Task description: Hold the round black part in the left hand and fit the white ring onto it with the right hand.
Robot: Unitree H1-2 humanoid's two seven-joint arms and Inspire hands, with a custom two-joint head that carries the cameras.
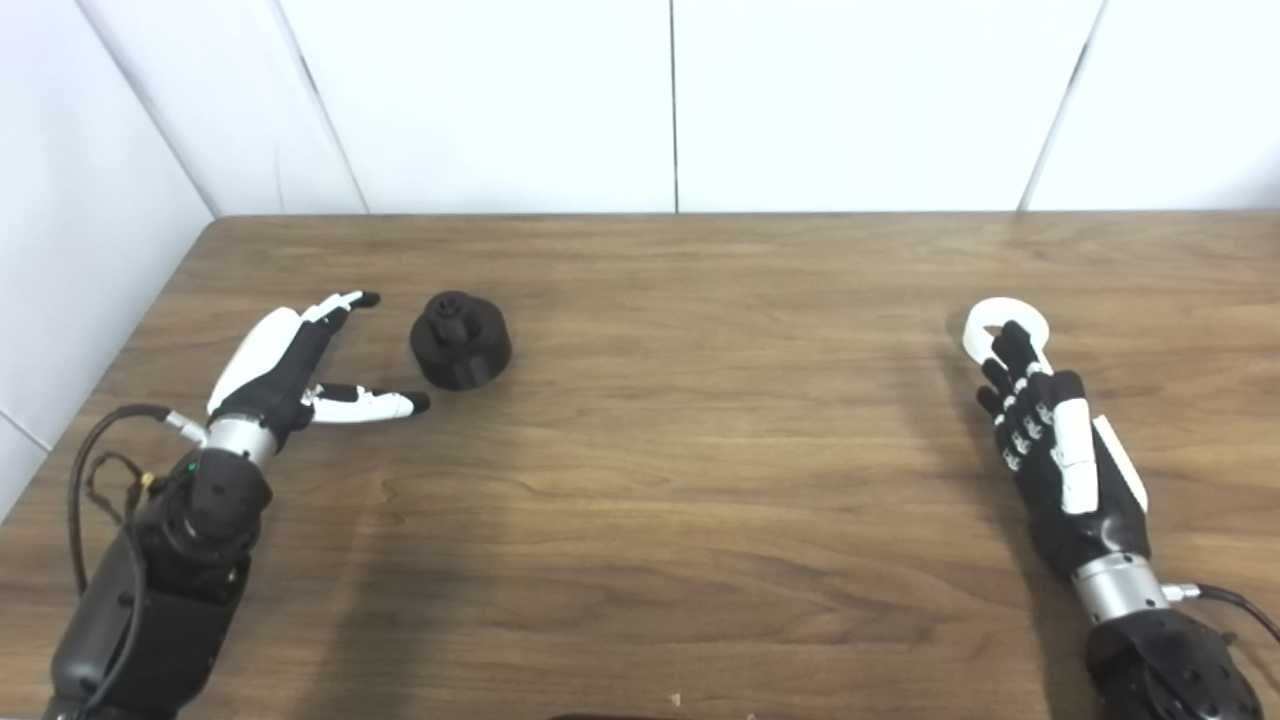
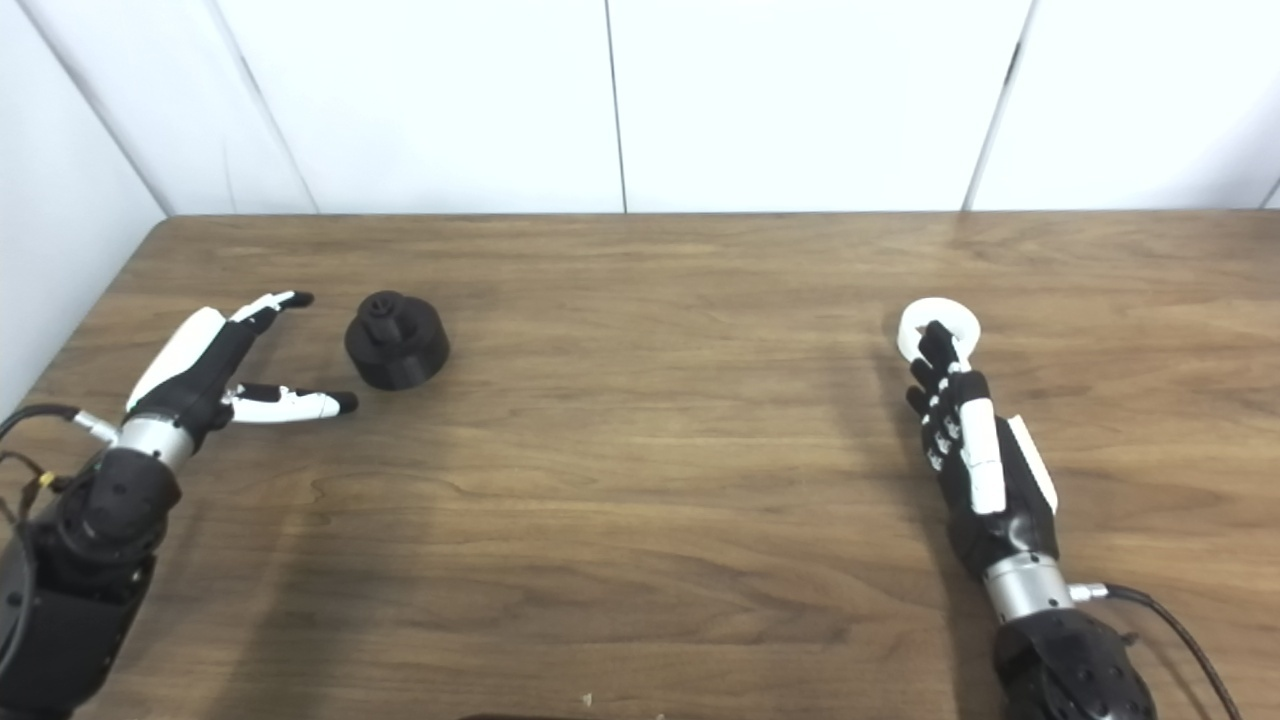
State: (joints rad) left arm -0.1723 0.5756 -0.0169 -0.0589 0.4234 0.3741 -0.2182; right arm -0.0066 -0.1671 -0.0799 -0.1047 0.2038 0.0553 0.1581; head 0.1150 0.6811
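Note:
The round black part [image 1: 460, 340] stands on the wooden table [image 1: 680, 450] at the left, with a small knob on top. My left hand [image 1: 300, 370] lies just left of it, open, with fingers and thumb spread toward the part and not touching it. The white ring [image 1: 1003, 325] lies flat on the table at the right. My right hand [image 1: 1050, 430] reaches to it from the front, fingers partly bent. Its fingertips [image 1: 1010, 338] hang over the ring's near side and cover part of its hole. The ring is not lifted.
White wall panels [image 1: 670, 100] close off the table's far edge and the left side. Cables [image 1: 100, 470] hang off the left wrist, and a cable [image 1: 1230, 600] leaves the right wrist. A wide stretch of bare wood lies between the two hands.

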